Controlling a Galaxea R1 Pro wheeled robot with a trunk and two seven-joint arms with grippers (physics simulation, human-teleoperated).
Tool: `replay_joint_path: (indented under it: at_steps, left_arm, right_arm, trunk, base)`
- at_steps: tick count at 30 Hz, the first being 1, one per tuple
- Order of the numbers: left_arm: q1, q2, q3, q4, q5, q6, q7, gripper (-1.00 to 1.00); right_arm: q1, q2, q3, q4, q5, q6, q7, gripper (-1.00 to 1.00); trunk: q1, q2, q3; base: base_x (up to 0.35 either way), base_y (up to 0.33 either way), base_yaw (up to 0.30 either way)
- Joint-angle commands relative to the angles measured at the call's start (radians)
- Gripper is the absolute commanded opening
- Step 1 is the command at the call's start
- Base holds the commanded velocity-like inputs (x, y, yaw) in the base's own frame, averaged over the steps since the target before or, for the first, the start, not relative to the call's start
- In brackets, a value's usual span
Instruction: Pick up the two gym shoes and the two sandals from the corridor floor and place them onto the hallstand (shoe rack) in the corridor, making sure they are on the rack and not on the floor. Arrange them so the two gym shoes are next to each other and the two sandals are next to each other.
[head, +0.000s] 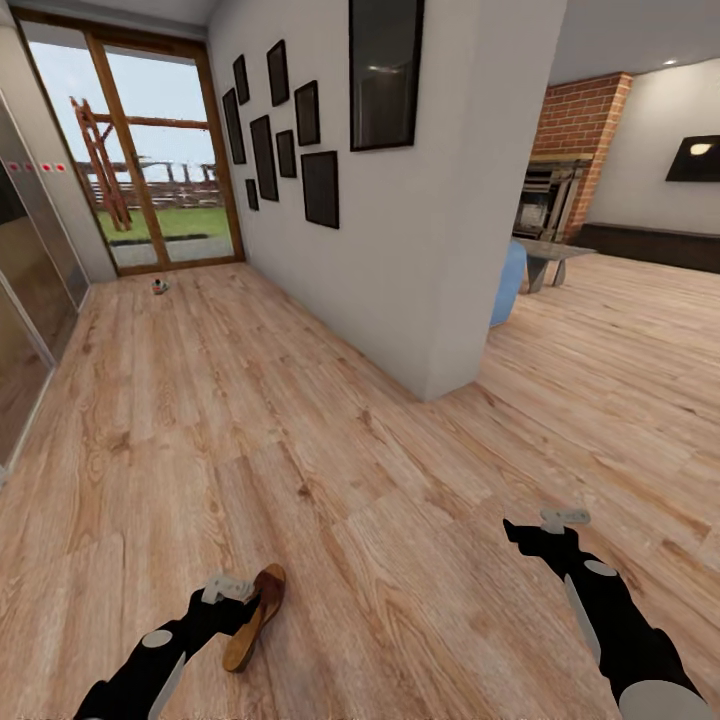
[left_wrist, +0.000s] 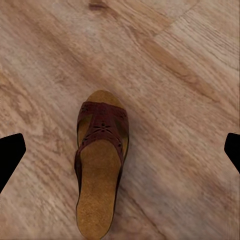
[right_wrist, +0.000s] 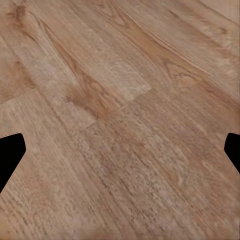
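Note:
One dark brown sandal (head: 256, 615) with a tan footbed lies on the corridor floor (head: 300, 430) at the near left. My left gripper (head: 226, 588) hovers just above it, open. In the left wrist view the sandal (left_wrist: 100, 170) lies lengthwise between the spread fingertips (left_wrist: 11, 155), untouched. Far down the corridor, by the glass door, sits a small white and red object (head: 160, 287) that looks like a gym shoe. My right gripper (head: 562, 520) is open over bare planks (right_wrist: 120, 125). The hallstand is out of view.
A white wall with dark picture frames (head: 300, 130) ends in a corner (head: 432, 385) ahead on the right. Glass sliding panels (head: 25, 300) line the left side. Past the corner are a blue seat (head: 508, 282), a low table (head: 548, 255) and a brick fireplace (head: 565, 170).

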Motion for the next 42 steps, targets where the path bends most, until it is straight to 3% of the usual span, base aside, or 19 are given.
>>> replay_joint_path:
  at_steps: [1,7,17,42]
  left_arm:
    - [-0.001,0.0,0.008,0.0,-0.012,-0.005,-0.006,1.0]
    - [-0.003,0.005,0.01,-0.002,-0.016,-0.005,0.019,1.0]
    - [-0.006,0.021,0.009,0.0,-0.017,-0.003,0.075,1.0]
    - [-0.004,0.023,0.005,0.003,-0.019,-0.006,0.084,1.0]
  right_arm:
    - [-0.001,0.001,-0.004,-0.002,0.01,0.005,0.008,1.0]
    - [-0.001,0.001,-0.004,-0.002,0.01,0.005,0.008,1.0]
    - [-0.001,0.001,-0.004,-0.001,0.01,0.005,0.008,1.0]
    - [-0.001,0.001,-0.004,-0.002,0.01,0.005,0.008,1.0]
  trunk:
    - [0.004,-0.008,-0.006]
    - [0.027,-0.05,-0.034]
    - [0.031,-0.052,-0.088]
    - [0.042,-0.058,-0.225]
  base:
    - [0.0,0.0,-0.007]
    - [0.0,0.0,-0.004]
    - [0.0,0.0,0.0]
    - [0.0,0.0,0.0]
